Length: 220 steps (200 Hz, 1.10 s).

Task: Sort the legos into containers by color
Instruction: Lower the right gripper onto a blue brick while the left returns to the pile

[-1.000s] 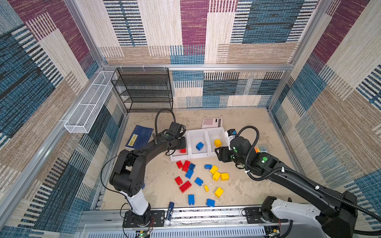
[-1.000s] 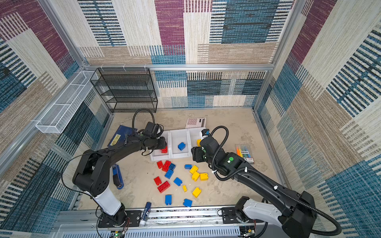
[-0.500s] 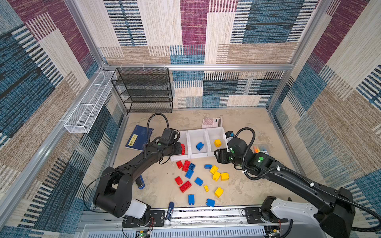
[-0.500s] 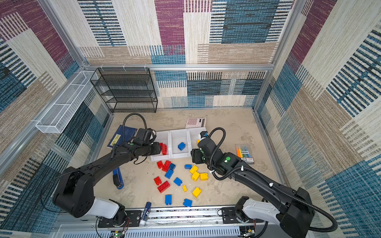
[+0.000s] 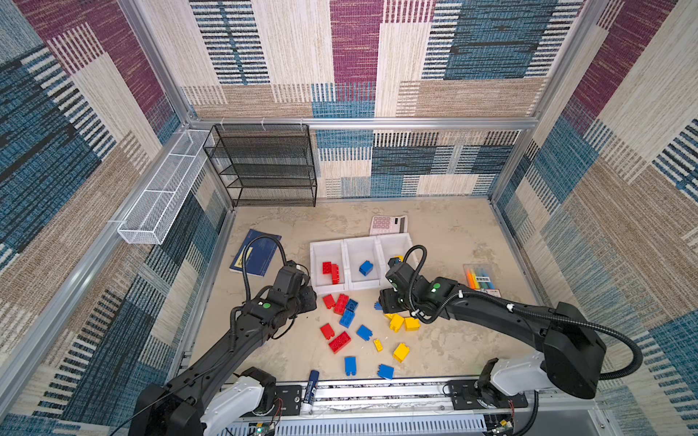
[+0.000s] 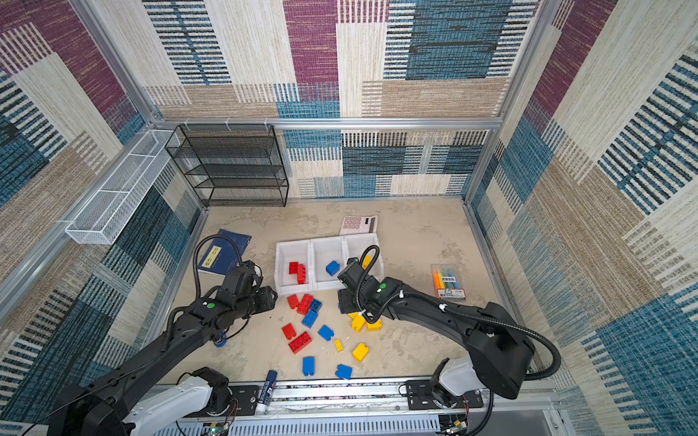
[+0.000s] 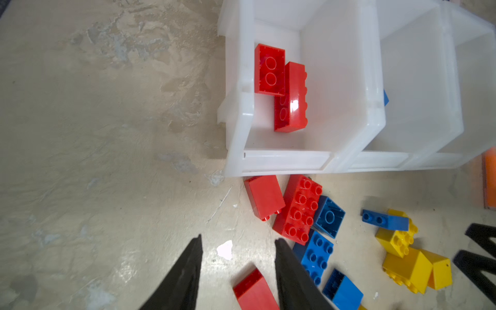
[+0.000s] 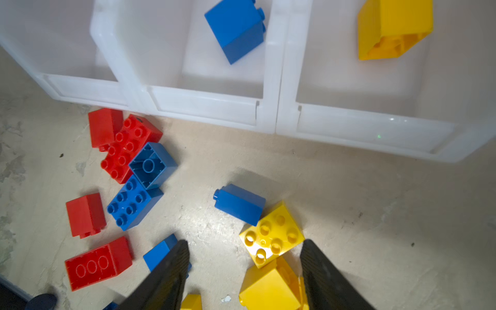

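Three white containers (image 5: 360,240) stand in a row. The left one holds two red legos (image 5: 331,271), the middle one a blue lego (image 5: 365,267), and the right one a yellow lego (image 8: 394,26). Loose red (image 5: 339,342), blue (image 5: 350,365) and yellow (image 5: 400,352) legos lie on the floor in front. My left gripper (image 7: 238,239) is open just left of the red and blue cluster (image 7: 298,209), above a red lego (image 7: 255,291). My right gripper (image 8: 245,241) is open over the yellow legos (image 8: 271,236), touching none of them.
A blue notebook (image 5: 257,256) lies to the left of the containers and a calculator (image 5: 389,224) behind them. A marker pack (image 5: 481,277) sits to the right. A glue stick (image 5: 311,385) rests at the front edge. A black mesh rack (image 5: 264,166) and a white wire basket (image 5: 162,196) stand at the back left.
My left gripper has drawn back from the left container toward the front, down beside the loose legos. My right gripper has shifted forward and left, over the yellow legos.
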{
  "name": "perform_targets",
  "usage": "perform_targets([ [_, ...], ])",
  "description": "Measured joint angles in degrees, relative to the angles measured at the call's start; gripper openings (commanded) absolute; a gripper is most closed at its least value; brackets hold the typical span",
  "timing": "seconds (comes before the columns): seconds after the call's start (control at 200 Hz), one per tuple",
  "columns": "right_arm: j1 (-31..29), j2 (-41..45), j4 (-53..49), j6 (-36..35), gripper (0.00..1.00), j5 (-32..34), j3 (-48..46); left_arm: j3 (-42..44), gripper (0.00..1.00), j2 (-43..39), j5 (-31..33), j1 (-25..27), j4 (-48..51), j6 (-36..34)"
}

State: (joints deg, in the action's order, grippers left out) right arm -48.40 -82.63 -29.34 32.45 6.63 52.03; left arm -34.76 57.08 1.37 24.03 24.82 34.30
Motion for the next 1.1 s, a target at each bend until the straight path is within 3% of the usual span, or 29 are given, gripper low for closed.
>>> perform_targets([
  [0.311,0.0,-6.3,1.2,2.2,0.67,0.4,2.8,1.2,0.47,-2.5,-0.1,0.0,1.9,0.6],
  [0.631,-0.8,-12.1,1.2,2.9,0.66,-0.7,5.6,1.6,0.48,1.5,-1.9,0.0,1.4,0.4],
  [1.102,-1.1,-15.0,1.2,3.1,0.53,-1.5,5.7,1.7,0.48,2.1,-3.4,0.0,0.7,0.4],
])
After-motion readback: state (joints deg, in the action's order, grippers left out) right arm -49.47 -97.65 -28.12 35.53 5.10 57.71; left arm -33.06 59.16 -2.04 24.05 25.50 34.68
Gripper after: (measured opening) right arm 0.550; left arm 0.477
